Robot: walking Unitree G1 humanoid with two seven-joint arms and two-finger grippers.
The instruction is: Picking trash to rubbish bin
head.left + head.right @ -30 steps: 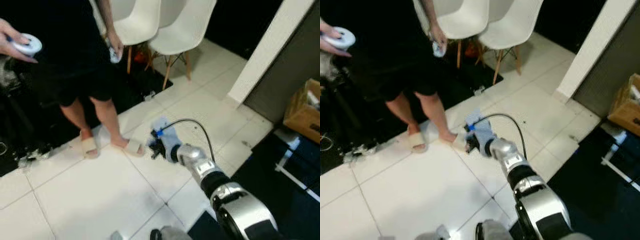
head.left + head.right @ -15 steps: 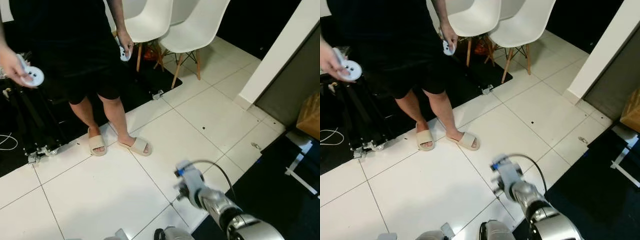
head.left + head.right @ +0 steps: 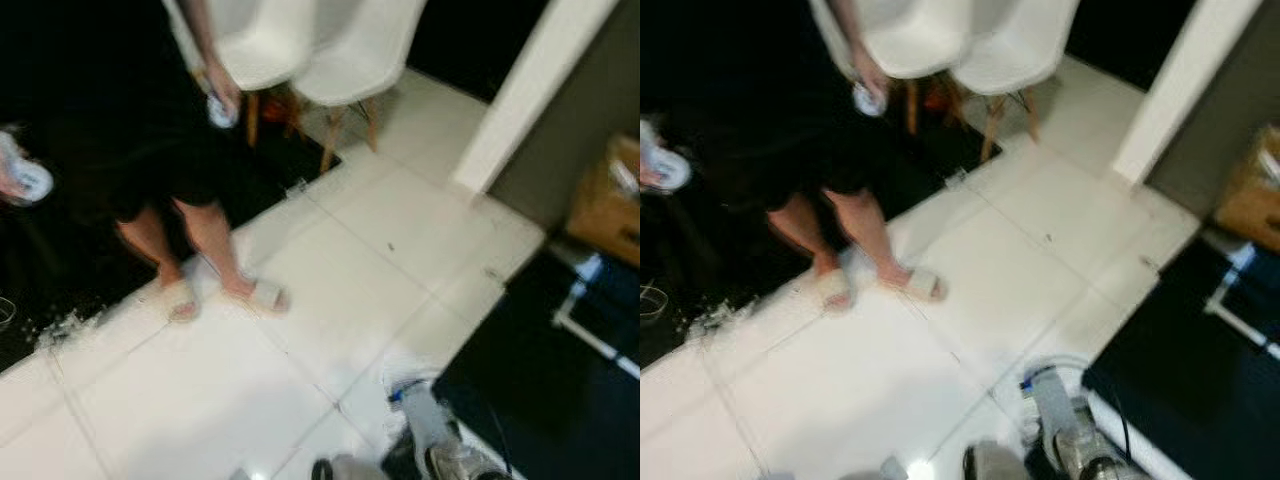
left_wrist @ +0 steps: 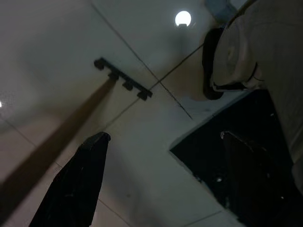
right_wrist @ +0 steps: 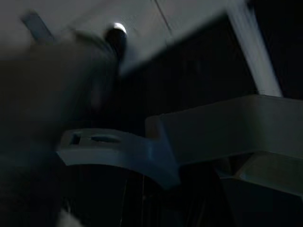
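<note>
Head views (blurred): a white tiled floor (image 3: 300,330) is the landmark.
Person: a person (image 3: 150,130) in dark clothes and pale slippers stands on the floor at its far left, a white controller (image 3: 28,180) in one hand and another (image 3: 870,100) in the other.
Chairs: two white chairs (image 3: 330,50) stand at the far edge of the floor, behind the person.
Box: a cardboard box (image 3: 605,200) sits off the floor's far right corner, past a pale wall edge (image 3: 520,90).
Right arm: the silver right arm (image 3: 1070,435) is low at the near edge of the floor.
Left wrist view: the left end effector (image 4: 156,179) hangs over the floor; one black finger (image 4: 78,182) is plain and the other only a faint dark shape well apart from it, so it stands wide.
Right wrist view: dark and smeared; a pale blue bracket (image 5: 123,151) crosses it; I cannot tell how the right end effector stands.
Trash and rubbish bin: neither can be made out.
</note>
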